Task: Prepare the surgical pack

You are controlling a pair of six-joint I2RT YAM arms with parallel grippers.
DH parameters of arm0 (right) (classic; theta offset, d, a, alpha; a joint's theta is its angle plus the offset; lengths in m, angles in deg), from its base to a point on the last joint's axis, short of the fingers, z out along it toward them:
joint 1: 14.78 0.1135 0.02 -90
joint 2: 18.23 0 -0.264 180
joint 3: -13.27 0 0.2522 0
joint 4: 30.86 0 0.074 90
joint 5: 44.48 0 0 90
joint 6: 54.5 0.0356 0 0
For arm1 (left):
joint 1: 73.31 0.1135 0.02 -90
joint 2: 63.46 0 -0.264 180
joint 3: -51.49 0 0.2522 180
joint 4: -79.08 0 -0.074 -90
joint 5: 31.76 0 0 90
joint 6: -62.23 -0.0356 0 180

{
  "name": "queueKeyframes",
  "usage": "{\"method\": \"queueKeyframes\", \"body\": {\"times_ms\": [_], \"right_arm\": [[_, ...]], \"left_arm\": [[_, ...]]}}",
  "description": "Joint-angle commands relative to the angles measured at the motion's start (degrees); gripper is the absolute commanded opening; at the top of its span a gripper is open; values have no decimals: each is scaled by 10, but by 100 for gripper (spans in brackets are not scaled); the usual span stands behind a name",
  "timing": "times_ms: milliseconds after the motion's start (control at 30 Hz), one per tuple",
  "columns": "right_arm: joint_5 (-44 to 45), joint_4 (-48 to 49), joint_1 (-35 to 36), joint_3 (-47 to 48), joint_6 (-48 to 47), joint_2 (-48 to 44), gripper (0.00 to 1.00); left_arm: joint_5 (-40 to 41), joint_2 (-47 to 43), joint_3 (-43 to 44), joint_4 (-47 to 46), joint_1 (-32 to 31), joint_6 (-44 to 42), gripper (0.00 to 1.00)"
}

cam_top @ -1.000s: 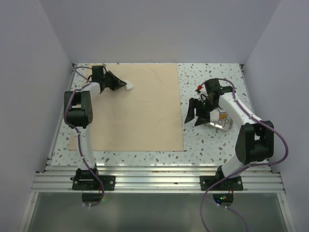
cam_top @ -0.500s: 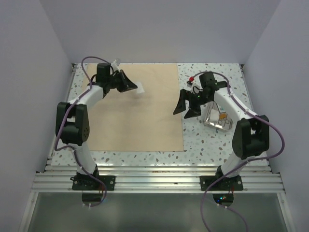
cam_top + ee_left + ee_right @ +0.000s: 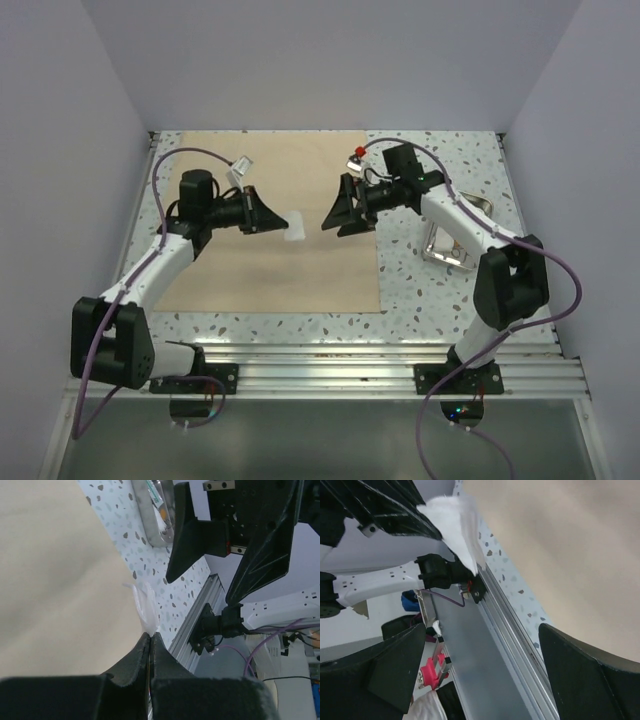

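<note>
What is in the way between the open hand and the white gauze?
Nothing visible. The right hand, open, faces the gauze pinched in the left hand, with only air between them above the tan sheet.

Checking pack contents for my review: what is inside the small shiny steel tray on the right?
The small shiny rectangular steel tray holds a pale packet with orange and green marks, seen from the left wrist. From above, the right arm crosses the tray, hiding the rest.
</note>
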Motion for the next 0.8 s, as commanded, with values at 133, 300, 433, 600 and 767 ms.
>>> {"method": "queueKeyframes", "body": {"times_ms": [133, 300, 433, 600, 767], "right_arm": [[-37, 190, 61, -24, 111, -31, 95], [-35, 244, 84, -33, 141, -16, 89], [-38, 282, 97, -39, 154, -7, 82], [-63, 368, 101, -77, 207, -7, 73], [-76, 411, 103, -94, 227, -7, 60]], "left_arm": [[-71, -76, -58, -84, -14, 44, 0], [-81, -92, -82, -129, -23, 83, 0], [-88, -99, -86, -137, -24, 92, 0], [-98, -103, -100, -172, -25, 118, 0], [-106, -99, -109, -200, -25, 139, 0]]}}
